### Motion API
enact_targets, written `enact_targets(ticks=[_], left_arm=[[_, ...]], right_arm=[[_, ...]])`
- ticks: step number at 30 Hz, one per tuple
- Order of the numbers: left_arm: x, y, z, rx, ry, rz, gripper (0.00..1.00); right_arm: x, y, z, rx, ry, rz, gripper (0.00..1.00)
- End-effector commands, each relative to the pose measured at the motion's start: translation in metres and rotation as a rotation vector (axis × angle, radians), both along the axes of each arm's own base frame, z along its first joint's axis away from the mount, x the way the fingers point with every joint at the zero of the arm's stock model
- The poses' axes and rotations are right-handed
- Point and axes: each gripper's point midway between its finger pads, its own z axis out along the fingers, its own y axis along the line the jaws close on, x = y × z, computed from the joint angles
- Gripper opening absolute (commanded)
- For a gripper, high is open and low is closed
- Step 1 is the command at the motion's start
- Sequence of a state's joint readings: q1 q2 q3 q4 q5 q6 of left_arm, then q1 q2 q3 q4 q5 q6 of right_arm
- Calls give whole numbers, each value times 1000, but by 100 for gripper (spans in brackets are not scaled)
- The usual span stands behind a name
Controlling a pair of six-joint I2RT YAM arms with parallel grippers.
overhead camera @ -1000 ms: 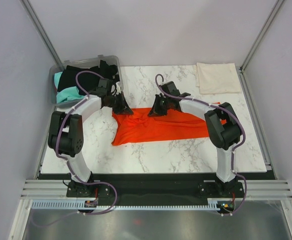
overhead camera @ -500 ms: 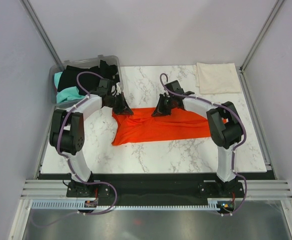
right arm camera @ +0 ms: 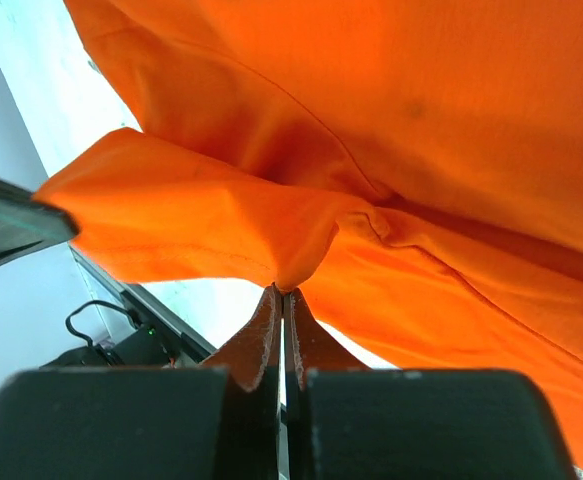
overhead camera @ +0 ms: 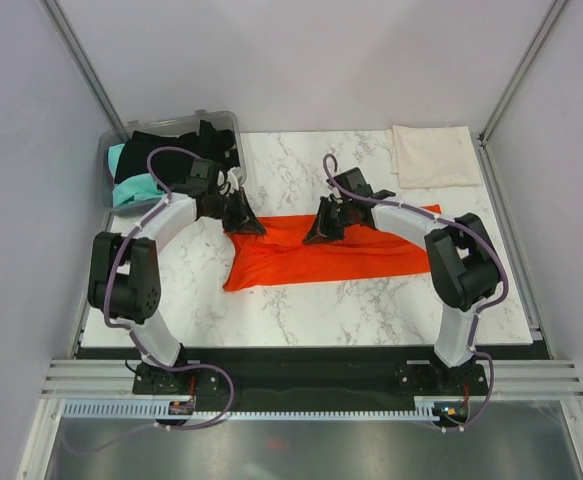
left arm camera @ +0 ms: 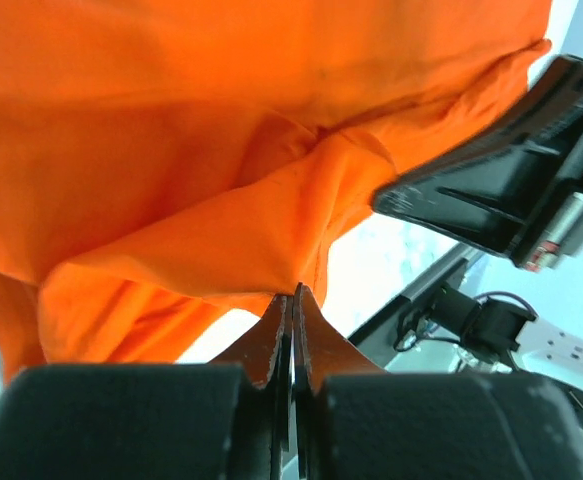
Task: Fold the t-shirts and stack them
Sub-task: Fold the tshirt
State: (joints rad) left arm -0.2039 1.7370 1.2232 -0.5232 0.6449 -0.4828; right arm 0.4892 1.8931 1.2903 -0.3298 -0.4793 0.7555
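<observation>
On the marble tabletop (overhead camera: 301,305), the orange-red t-shirt (overhead camera: 321,258) is lying spread out as a wide band across the middle. The left gripper (overhead camera: 247,224) is holding up the shirt's far left corner, while the right gripper (overhead camera: 318,233) is holding up its far edge near the centre. Each is pinching a small peak of orange cloth, with its jaws pressed almost flat together, as both wrist views show. The cloth is rising in a ridge to the fingertips (left arm camera: 271,330) of the left gripper. At the far right corner, a cream-white t-shirt (overhead camera: 434,155) is lying folded flat, well apart from the orange one. At the far left, black t-shirts (overhead camera: 176,140) and a teal t-shirt (overhead camera: 131,187) are sitting heaped inside the clear plastic bin (overhead camera: 105,178).
</observation>
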Motion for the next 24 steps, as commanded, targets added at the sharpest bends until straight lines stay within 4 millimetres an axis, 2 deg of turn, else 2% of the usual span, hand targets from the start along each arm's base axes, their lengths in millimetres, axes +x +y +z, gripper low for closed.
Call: enact_targets(ticks=[1, 6, 11, 15, 17, 18, 19, 21, 22, 23, 24], left_arm=[[-16, 1, 21, -44, 1, -24, 3], [-29, 4, 19, -61, 32, -35, 3], [-48, 7, 3, -73, 99, -67, 3], [-48, 12, 1, -87, 110, -62, 2], [-46, 12, -3, -83, 104, -77, 11], [-45, 13, -11, -66, 117, -77, 14], [-42, 15, -15, -53, 109, -78, 23], [-34, 19, -21, -16, 66, -70, 35], [-28, 19, -16, -14, 16, -68, 44], [-26, 20, -13, -13, -13, -67, 48], [-24, 20, -9, -13, -42, -66, 52]], right_arm=[[-11, 4, 12, 31, -9, 29, 0], [-16, 6, 16, 48, 5, 39, 0], [-23, 3, 17, 52, 29, 44, 0], [-29, 3, 11, 53, 61, 61, 0], [-31, 4, -1, 45, 94, 70, 0], [-30, 4, -4, 40, 93, 73, 1], [-29, 3, -10, 29, 96, 76, 2], [-22, 1, -17, -4, 67, 76, 7], [-20, 0, -18, -14, 56, 75, 10], [-17, 0, -18, -19, 41, 84, 12], [-17, 1, -18, -16, 36, 96, 18]])
